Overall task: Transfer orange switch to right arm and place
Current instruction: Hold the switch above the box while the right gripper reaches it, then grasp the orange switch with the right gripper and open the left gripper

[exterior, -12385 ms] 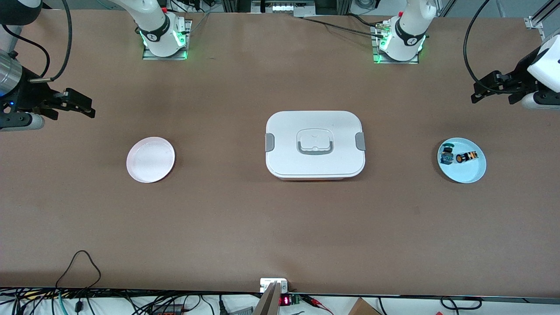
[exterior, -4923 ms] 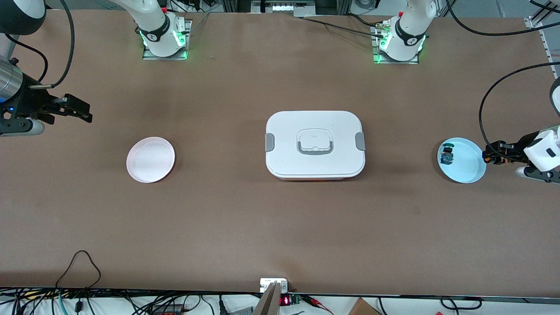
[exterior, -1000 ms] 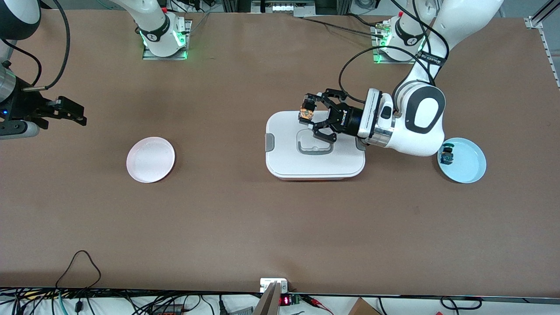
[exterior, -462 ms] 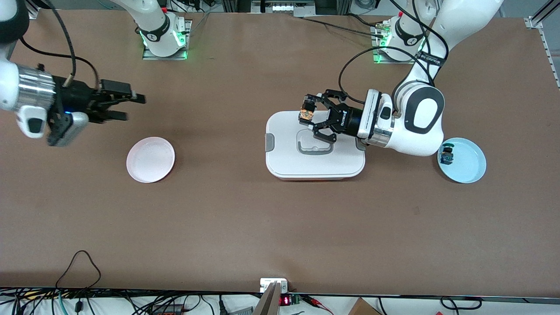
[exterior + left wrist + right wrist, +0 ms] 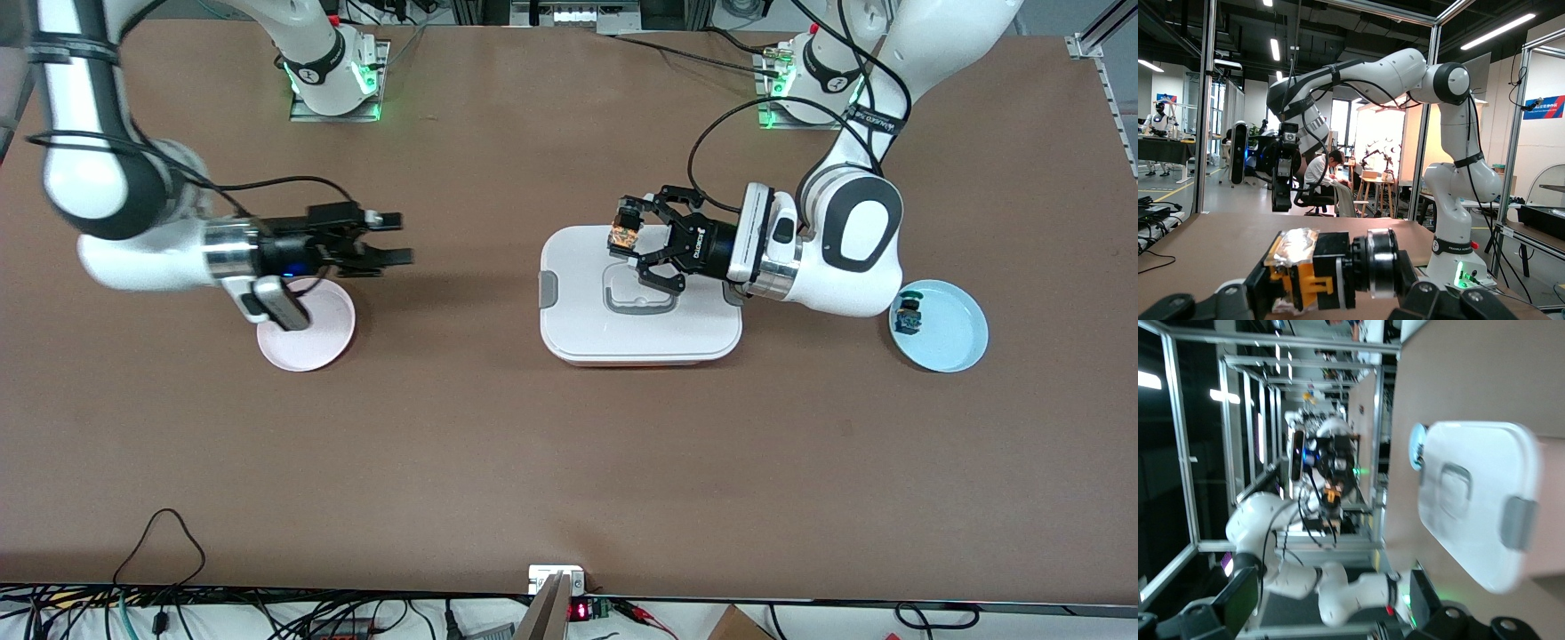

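My left gripper (image 5: 628, 236) is shut on the orange switch (image 5: 621, 235) and holds it above the white box's lid (image 5: 640, 342). In the left wrist view the switch (image 5: 1313, 270) lies crosswise between my left gripper's pads (image 5: 1331, 283), its silver ring at one end. My right gripper (image 5: 398, 238) is open and empty in the air between the pink plate (image 5: 331, 327) and the box, pointing toward the switch. In the right wrist view the right gripper (image 5: 1331, 613) faces the switch (image 5: 1331, 497), which is held up by the left arm some way off.
The white lidded box with grey latches also shows in the right wrist view (image 5: 1478, 487). A light blue plate (image 5: 956, 342) near the left arm's end holds a blue-and-black component (image 5: 908, 316). The right arm's wrist hangs over the pink plate.
My right arm has swung from its end of the table toward the middle, past the pink plate, with its fingers open. My left arm holds still with the switch.
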Tool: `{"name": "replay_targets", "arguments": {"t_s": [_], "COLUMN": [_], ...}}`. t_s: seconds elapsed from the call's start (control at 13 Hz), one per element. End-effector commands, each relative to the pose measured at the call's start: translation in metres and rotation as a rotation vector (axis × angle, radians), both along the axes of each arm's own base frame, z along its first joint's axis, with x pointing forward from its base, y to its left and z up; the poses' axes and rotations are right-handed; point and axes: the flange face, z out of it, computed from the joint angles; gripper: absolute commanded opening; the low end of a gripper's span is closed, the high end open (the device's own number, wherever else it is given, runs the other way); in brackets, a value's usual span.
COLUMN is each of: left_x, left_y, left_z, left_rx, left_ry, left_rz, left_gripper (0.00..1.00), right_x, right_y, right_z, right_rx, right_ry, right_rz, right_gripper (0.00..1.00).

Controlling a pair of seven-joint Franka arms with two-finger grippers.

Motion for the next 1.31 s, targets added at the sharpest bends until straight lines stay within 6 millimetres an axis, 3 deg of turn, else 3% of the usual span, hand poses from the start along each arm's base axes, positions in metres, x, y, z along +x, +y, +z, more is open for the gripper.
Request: {"name": "replay_targets", "arguments": {"t_s": [0.0,0.23,0.62,0.85,1.0,1.23], "left_x": [-0.003,-0.003,-0.001,-0.002,-0.002,-0.001], "left_y": [-0.001,-0.001,0.003,0.003,0.003,0.003], "left_z": [-0.004,-0.004,-0.003,-0.003,-0.003,-0.003], "left_rx": [-0.027,-0.027,-0.031,-0.032,-0.032,-0.033], "left_ry": [-0.038,-0.034,-0.034,-0.034,-0.034,-0.034], "left_rz": [0.018,0.020,0.030,0.029,0.029,0.030], "left_gripper": [0.00,0.00,0.00,0.00,0.00,0.00], "right_x": [-0.031,-0.064,-0.090,-0.087,-0.088,-0.085], "right_y": [0.082,0.164,0.221,0.239,0.256,0.260], "right_z": [0.004,0.002,0.002,0.007,-0.001,-0.003], "right_rx": [0.034,0.086,0.103,0.098,0.092,0.082], "right_ry": [-0.011,0.013,0.074,0.085,0.093,0.088], "right_rz": [-0.106,-0.237,-0.333,-0.386,-0.396,-0.403], "right_gripper": [1.00,1.00,1.00,0.98,0.96,0.82]}}
